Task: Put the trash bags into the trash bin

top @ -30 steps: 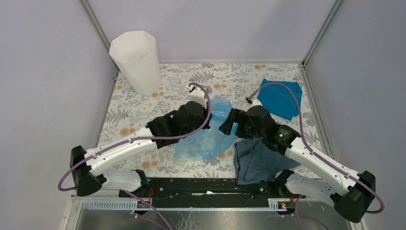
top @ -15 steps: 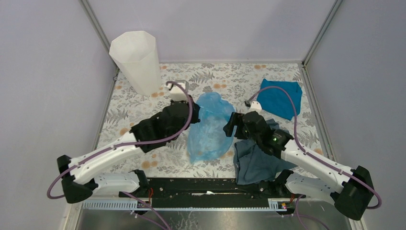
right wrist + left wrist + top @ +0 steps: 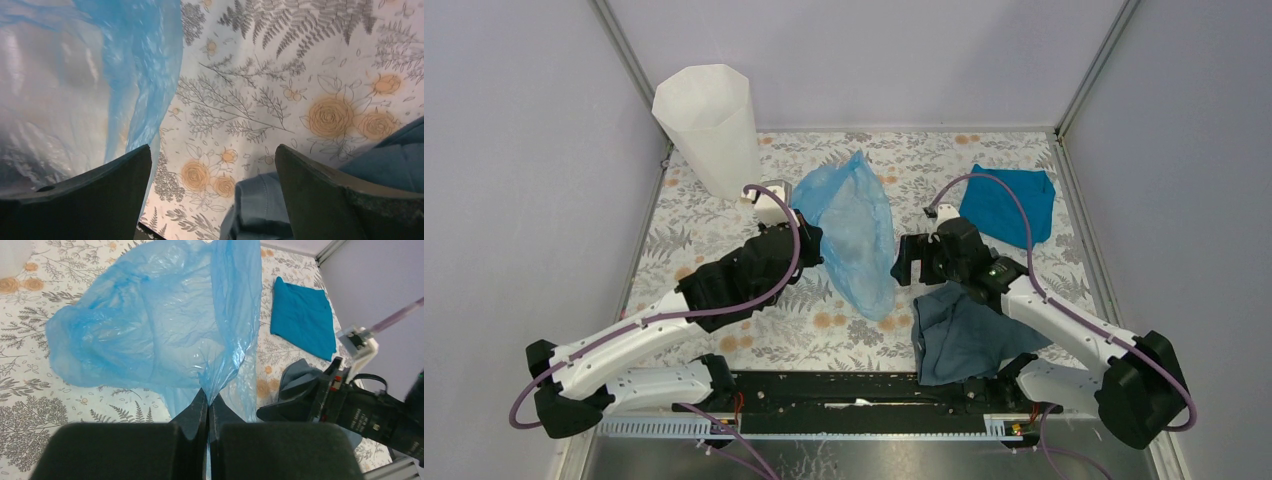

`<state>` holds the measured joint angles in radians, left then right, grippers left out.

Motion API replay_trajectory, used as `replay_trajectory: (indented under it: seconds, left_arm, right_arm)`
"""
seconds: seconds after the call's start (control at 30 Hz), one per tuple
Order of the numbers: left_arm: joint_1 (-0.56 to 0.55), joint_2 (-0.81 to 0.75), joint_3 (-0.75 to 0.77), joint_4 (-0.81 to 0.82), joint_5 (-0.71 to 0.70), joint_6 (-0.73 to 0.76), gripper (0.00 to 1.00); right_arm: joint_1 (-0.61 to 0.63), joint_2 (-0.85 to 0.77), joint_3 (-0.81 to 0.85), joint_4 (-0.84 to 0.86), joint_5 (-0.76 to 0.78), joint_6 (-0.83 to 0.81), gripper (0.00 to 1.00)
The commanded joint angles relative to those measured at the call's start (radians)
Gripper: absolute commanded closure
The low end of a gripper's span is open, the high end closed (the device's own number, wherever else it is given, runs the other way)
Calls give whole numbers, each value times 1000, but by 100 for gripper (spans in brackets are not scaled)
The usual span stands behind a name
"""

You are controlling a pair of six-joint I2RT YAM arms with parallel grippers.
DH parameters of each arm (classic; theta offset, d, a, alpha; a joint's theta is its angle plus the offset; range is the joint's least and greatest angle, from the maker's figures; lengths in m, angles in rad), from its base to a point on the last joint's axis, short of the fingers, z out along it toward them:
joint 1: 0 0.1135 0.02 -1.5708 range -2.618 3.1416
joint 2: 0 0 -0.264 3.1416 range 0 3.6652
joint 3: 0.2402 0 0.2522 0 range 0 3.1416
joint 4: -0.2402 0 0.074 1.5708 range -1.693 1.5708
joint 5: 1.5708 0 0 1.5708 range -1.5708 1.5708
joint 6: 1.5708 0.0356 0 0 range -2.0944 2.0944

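Clearly the left gripper (image 3: 207, 402) pinches the wrinkly, glossy light-blue trash bag (image 3: 854, 235) at mid-frame, while the right gripper (image 3: 212, 150) stands wide open.

Here's the table (image 3: 714, 240), covered in a leaf-and-flower print, with the white bin (image 3: 709, 120) standing upright in its far left corner. At the far right a teal cloth (image 3: 1007, 205) lies flat, a grey-blue cloth (image 3: 964, 340) sits crumpled near the front right, and the blue plastic bag (image 3: 854, 235) stretches down the middle.

Trash bin (image 3: 719, 150) mouth unobstructed, near trash bag (image 3: 854, 235)
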<state>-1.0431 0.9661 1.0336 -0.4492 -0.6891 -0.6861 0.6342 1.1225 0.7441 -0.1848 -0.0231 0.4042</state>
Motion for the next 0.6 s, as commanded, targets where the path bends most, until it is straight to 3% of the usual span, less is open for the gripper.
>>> replay_trajectory:
  seconds: [0.0,0.23,0.57]
  left_arm:
    - [0,8,8,30,39,4,100]
    - [-1,-3,-19,35,72,-14,100]
    - [0,3,-34,57,114,0,100]
  right_arm:
    - [-77,32,-43,168,-132,57,0]
    - [-198,176,-121,584,-470,256,0]
    - [-233,524,-7,685,-392,251,3]
